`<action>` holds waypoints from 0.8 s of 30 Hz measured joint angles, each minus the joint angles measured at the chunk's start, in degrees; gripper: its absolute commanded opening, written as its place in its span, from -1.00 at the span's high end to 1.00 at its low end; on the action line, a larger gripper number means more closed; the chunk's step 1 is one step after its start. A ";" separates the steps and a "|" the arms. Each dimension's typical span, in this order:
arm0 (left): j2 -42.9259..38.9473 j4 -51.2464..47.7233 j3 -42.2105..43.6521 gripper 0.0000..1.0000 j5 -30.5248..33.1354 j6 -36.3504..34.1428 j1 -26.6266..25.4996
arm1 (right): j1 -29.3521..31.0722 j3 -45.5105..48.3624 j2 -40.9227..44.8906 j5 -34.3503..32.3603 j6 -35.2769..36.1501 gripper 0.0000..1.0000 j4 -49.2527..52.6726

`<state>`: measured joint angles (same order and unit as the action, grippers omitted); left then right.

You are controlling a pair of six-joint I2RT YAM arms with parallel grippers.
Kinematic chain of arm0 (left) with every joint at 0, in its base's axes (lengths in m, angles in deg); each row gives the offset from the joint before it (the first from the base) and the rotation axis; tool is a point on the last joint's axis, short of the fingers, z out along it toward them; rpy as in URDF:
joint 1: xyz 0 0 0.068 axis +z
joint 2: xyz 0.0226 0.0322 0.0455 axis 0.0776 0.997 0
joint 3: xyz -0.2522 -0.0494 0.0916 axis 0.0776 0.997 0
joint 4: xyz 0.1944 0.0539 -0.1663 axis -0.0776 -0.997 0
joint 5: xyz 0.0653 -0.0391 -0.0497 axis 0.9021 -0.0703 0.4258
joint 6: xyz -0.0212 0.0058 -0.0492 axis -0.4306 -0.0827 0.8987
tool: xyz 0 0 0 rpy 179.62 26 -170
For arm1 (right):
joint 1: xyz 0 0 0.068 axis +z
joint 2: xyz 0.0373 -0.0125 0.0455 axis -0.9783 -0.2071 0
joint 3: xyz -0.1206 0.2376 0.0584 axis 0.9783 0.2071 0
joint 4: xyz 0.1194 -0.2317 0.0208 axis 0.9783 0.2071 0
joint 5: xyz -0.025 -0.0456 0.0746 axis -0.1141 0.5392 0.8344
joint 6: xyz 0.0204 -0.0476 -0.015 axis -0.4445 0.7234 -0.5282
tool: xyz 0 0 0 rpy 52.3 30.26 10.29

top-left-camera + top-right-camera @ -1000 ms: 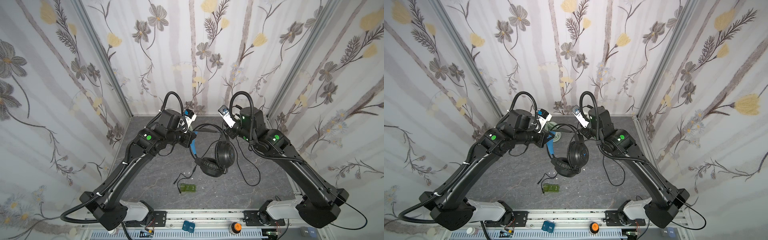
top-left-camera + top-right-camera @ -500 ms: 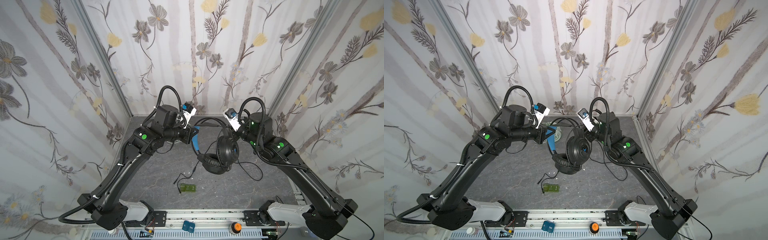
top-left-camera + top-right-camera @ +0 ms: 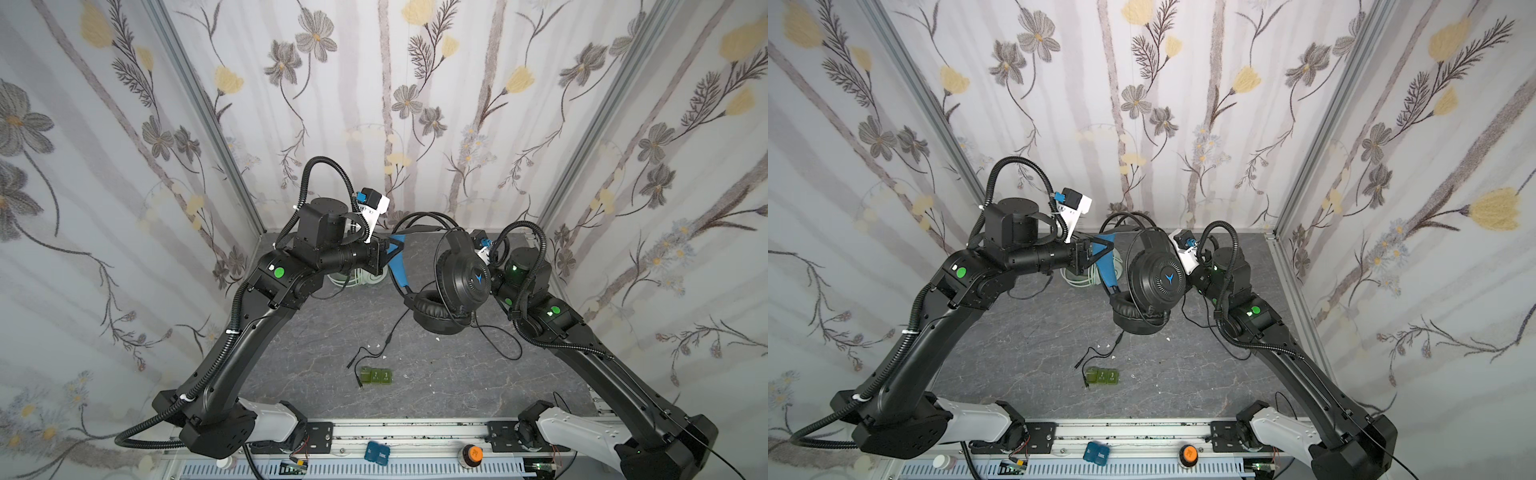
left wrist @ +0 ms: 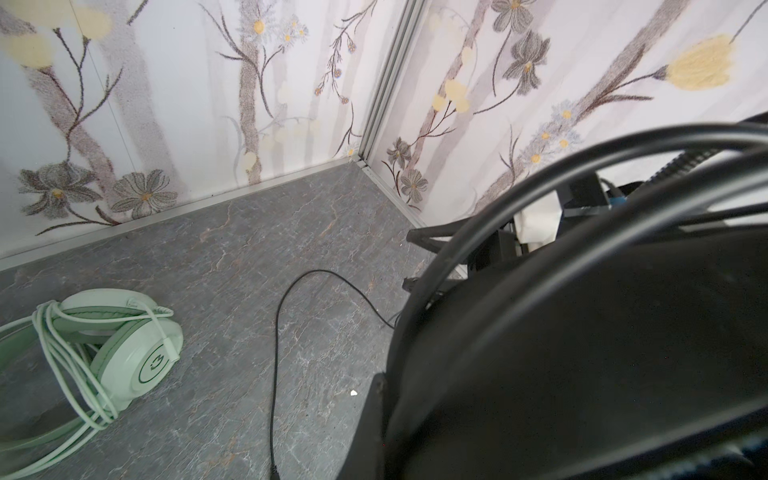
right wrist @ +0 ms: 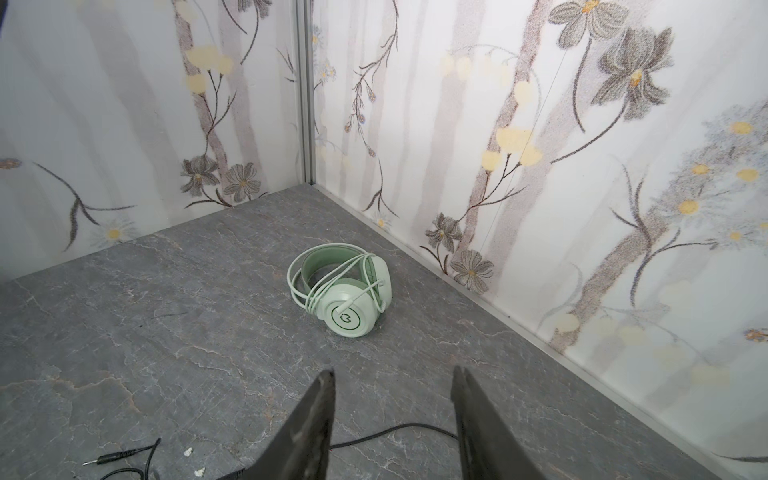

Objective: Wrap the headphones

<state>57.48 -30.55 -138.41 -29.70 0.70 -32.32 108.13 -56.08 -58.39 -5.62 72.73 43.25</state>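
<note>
We count two headsets. The black headphones [image 3: 461, 278] are held up over the desk [image 3: 291, 357] by the left end effector [image 3: 390, 254], which is clamped on the blue-lined headband. One earcup faces the camera and the other hangs below it. Their black cable [image 3: 500, 347] loops over the band and trails down to the desk. Its plug ends lie just beside the small green blocks [image 3: 376, 376], three in a row as far as we can tell.

The mint green headphones [image 5: 349, 307] lie on the desk near the rear wall with their pale cable wound around them. In both top views the left arm partly hides them.

The right end effector [image 5: 392, 415] has its fingers apart with nothing between them. The black earcup hides it in both top views.

On the front rail we see one blue box [image 3: 377, 452] and one orange knob [image 3: 471, 454].
</note>
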 measured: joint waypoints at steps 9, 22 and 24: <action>0.11 7.10 0.35 1.00 2.86 8.39 0.00 | -0.50 7.32 -0.20 2.40 -6.10 0.12 -10.03; -0.96 14.32 5.79 1.00 8.09 17.84 -0.02 | -0.87 14.53 -1.75 4.37 -12.74 0.34 -19.98; -0.92 15.04 5.77 1.00 8.41 18.49 0.02 | -0.98 15.32 -2.19 4.61 -13.42 0.37 -21.31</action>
<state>56.56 -15.51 -132.64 -21.29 19.19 -32.30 107.15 -40.76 -60.58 -1.01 59.31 21.94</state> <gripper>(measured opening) 0.061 0.329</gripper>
